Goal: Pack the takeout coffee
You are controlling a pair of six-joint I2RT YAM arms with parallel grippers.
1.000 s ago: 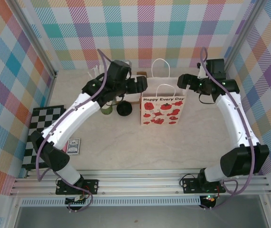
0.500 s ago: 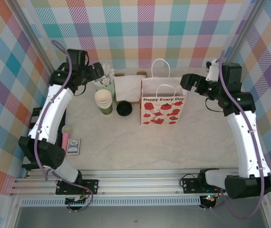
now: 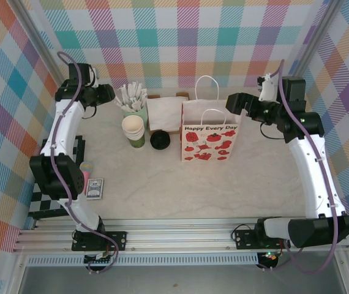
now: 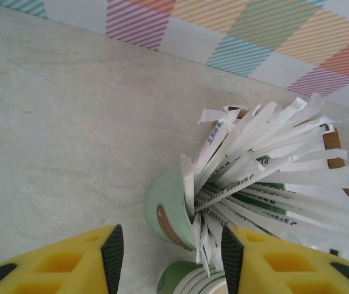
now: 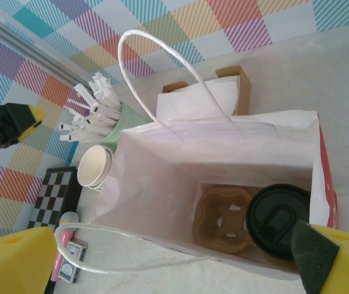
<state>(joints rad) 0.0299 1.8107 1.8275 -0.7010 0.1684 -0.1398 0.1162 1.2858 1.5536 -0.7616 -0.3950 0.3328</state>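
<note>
Top external view, largest first: on the table, take the paper bag as the goal, upright in the middle, printed face toward 6 o'clock, handles up. At its 1 o'clock, by the mouth, find the right gripper, jaws spread wide and empty. Park it there, clear of the handles, ready to steady the rim on any sign of a lean. Well apart, at the bag's 10 o'clock, find the left gripper, jaws part-way apart with nothing between them, pointed at the pale green straw holder. Mind the stack of lidless cups just beside the holder at 6 o'clock. Down inside the bag, in the right wrist view, spot a brown cardboard carrier and, right beside it at 3 o'clock, the takeout coffee, black lid on, already low in the bag. Leave both undisturbed.

Judge the step in hand, then, as fetching a wrapped straw. Aim high, at the fanned paper ends, never the holder's wall. Single out one outlying straw, pinch near its tip, and draw straight up to avoid tipping the holder or dragging neighbours. Carry toward 3 o'clock and release over the bag's mouth, beside the lid.
</note>
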